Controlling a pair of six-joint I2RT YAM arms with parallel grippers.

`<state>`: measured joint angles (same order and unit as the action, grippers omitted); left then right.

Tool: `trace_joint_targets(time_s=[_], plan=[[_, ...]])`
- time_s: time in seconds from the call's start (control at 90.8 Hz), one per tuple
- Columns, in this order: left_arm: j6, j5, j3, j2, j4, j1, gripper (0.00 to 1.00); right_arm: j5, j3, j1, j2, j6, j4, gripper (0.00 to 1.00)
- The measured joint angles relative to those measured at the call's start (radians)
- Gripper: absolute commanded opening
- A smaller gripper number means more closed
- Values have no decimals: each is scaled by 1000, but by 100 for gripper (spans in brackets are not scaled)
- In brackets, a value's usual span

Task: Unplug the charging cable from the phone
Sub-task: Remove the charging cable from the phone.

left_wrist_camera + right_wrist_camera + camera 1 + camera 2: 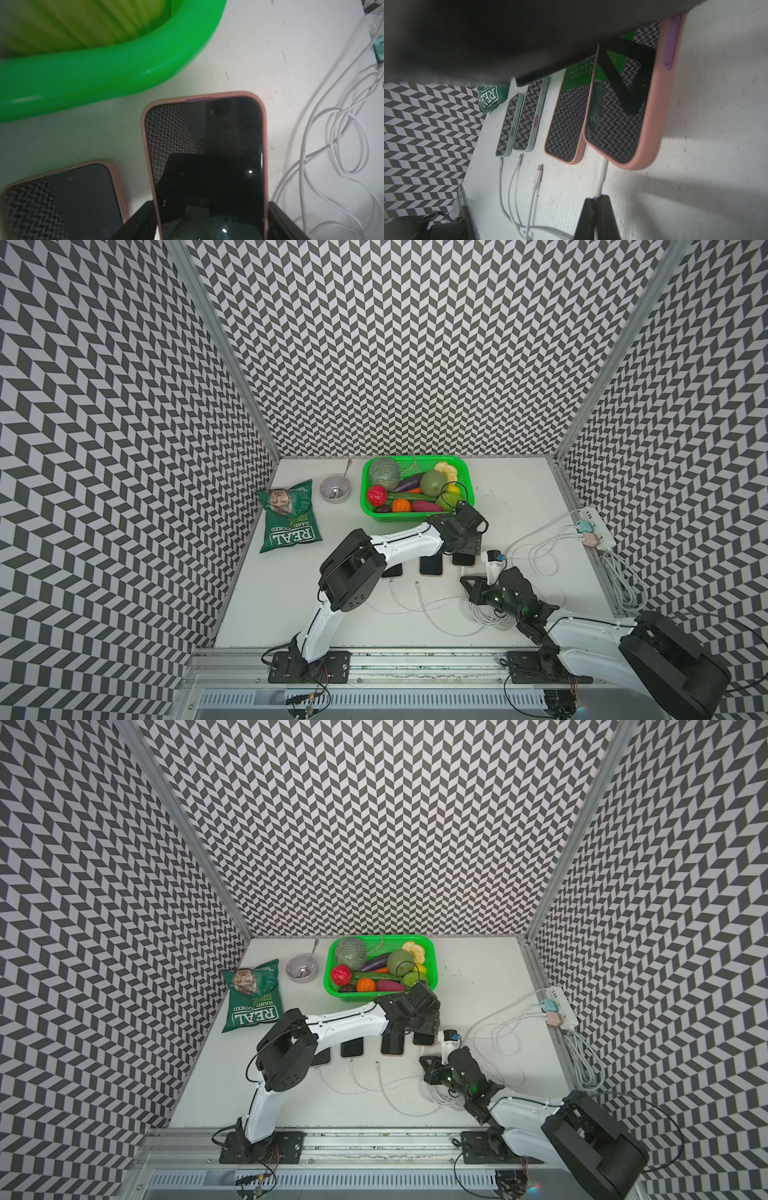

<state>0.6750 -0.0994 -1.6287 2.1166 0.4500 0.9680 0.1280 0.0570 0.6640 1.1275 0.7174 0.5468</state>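
The phone [207, 166], dark-screened in a pink case, is held up off the white table at the right end of a row of phones, seen in both top views [463, 559] [424, 1039]. My left gripper [211, 216] is shut on it, one black finger [141, 218] against each long side of the case. The white charging cable [601, 176] is plugged into the phone's near end [623, 124]. My right gripper [596, 199] is shut on that cable just behind the plug, low on the table [467, 583].
A second pink phone [564, 124] and two mint-cased phones [527, 120] lie alongside, with loose cable ends [538, 172] in front of them. A green basket [395, 517] of toy vegetables stands just behind my left wrist. A chips bag [289, 516], a bowl [335, 488], a power strip [598, 531] and coiled cables [486, 614] surround them.
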Motion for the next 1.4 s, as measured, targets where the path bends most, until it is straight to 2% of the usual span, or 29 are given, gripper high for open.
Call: trace_joint_targets(time_s=[0.551,0.859,1.157,1.399], plan=[[0,17,0,0,0,-3,0,20,-37,0,-30,0,23,0],[0,8,-2,0,-4,-34,0,54,-47,0,-30,-1,16,0],[0,7,-3,0,-4,-34,0,63,-47,0,-37,-3,3,25],[0,6,-3,0,-4,-33,0,62,-47,1,-101,-12,-35,46]])
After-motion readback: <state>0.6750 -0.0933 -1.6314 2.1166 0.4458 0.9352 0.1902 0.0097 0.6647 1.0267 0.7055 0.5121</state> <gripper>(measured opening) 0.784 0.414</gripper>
